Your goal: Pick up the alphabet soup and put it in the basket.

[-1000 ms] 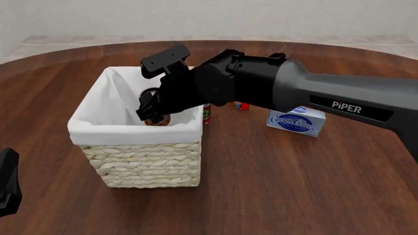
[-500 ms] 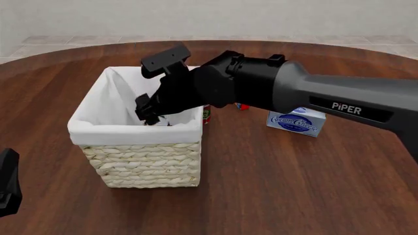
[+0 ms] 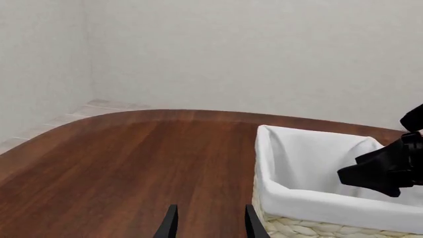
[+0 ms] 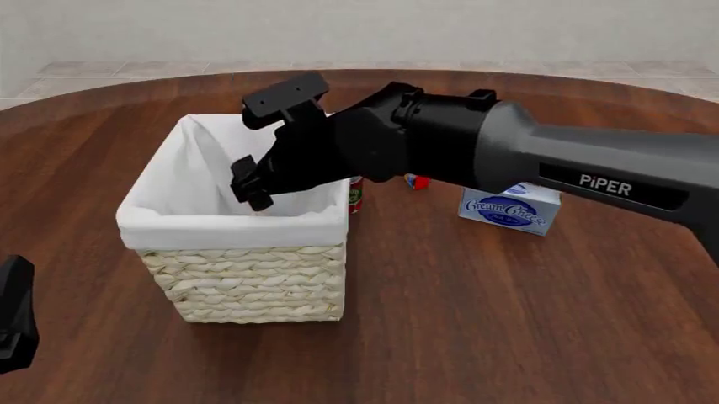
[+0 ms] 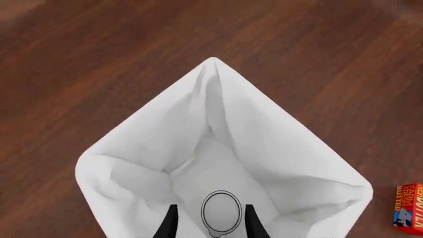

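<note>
The alphabet soup (image 5: 220, 210) stands upright on the floor of the basket (image 5: 132, 148), showing only its silver-white round top in the right wrist view. It is hidden in the front view behind the basket (image 4: 231, 227) wall. My right gripper (image 4: 249, 189) hangs over the basket's opening, above the can and apart from it. Its jaws are open, one fingertip (image 5: 172, 220) showing on each side of the can top. My left gripper (image 3: 208, 220) is open and holds nothing. It stays low at the near left (image 4: 12, 316), beside the basket (image 3: 317, 203).
A small red-and-green can (image 4: 355, 196) stands just right of the basket, partly behind my right arm. A red butter box (image 4: 416, 181) (image 5: 409, 206) and a blue-and-white cream cheese box (image 4: 511, 208) lie further right on the round wooden table.
My right gripper opened and let the soup can drop into the basket, then rose slightly. The can no longer shows in the front view. The left arm has not moved.
</note>
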You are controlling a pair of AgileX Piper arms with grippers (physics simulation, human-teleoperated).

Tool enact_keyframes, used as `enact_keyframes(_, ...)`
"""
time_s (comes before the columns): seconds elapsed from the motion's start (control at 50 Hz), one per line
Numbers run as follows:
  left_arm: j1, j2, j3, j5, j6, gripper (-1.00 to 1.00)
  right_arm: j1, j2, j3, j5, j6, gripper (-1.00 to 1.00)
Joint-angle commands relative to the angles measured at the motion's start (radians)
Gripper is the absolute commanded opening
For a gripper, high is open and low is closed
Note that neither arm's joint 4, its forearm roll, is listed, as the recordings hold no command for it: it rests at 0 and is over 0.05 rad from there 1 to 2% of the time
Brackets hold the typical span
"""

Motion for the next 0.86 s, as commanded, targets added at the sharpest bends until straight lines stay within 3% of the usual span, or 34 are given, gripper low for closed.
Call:
enact_keyframes(0.02,-0.001,0.000,0.001,-0.001,-0.001,1.00,0.008,-0.017,0.003,0.002,-0.001,1.00)
enact_keyframes(0.86,-0.022,0.000,-0.023,0.011,0.004,1.00,-0.027,-0.128,-0.084,0.071,0.038,1.00)
